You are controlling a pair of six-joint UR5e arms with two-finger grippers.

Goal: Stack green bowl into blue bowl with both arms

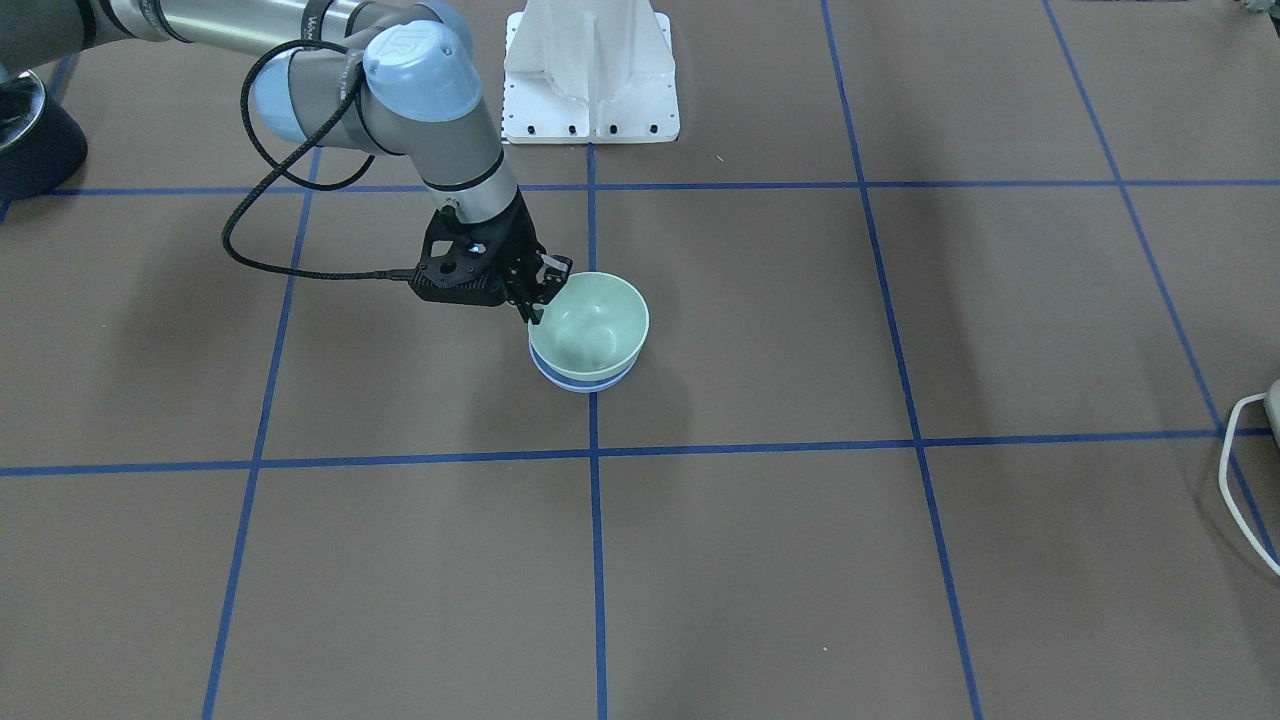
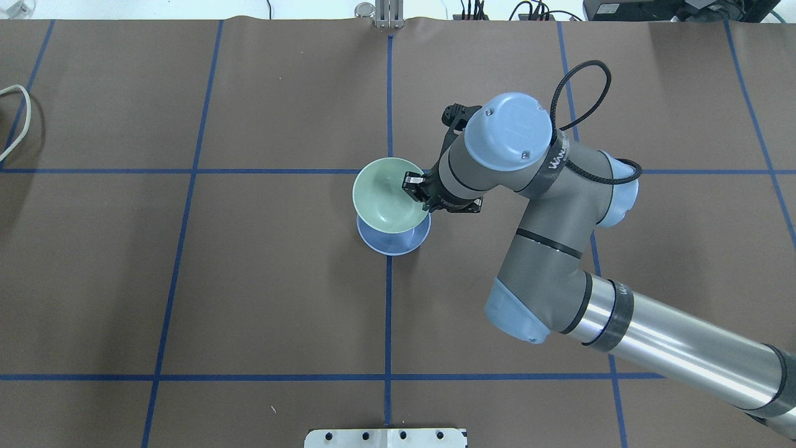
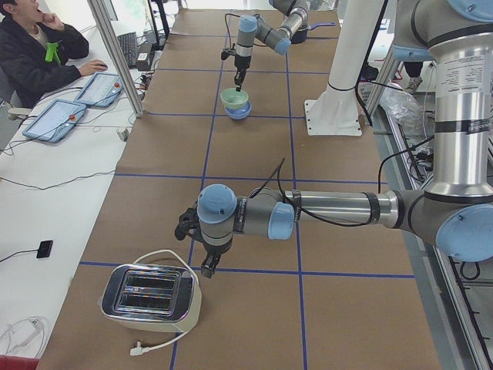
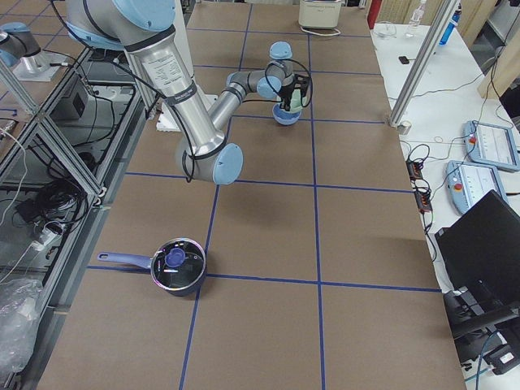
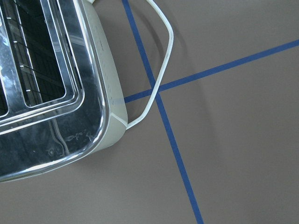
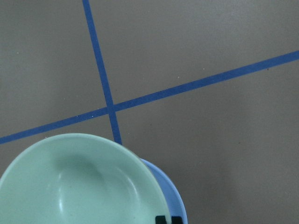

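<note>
The green bowl (image 1: 590, 325) is held tilted just above the blue bowl (image 1: 590, 383) near the table's middle, where two blue tape lines cross. My right gripper (image 1: 545, 290) is shut on the green bowl's rim on the side toward the table's right end, one finger inside and one outside. The overhead view shows the green bowl (image 2: 388, 199) leaning over the blue bowl (image 2: 393, 241). The right wrist view shows the green bowl (image 6: 79, 182) over the blue rim (image 6: 174, 198). My left gripper (image 3: 208, 267) hangs next to a toaster, far from the bowls; it is open.
A chrome toaster (image 3: 150, 297) with a white cord stands at the table's left end and fills the left part of the left wrist view (image 5: 46, 84). A dark pot with a lid (image 4: 175, 266) stands at the right end. The white base stand (image 1: 590, 70) is behind the bowls.
</note>
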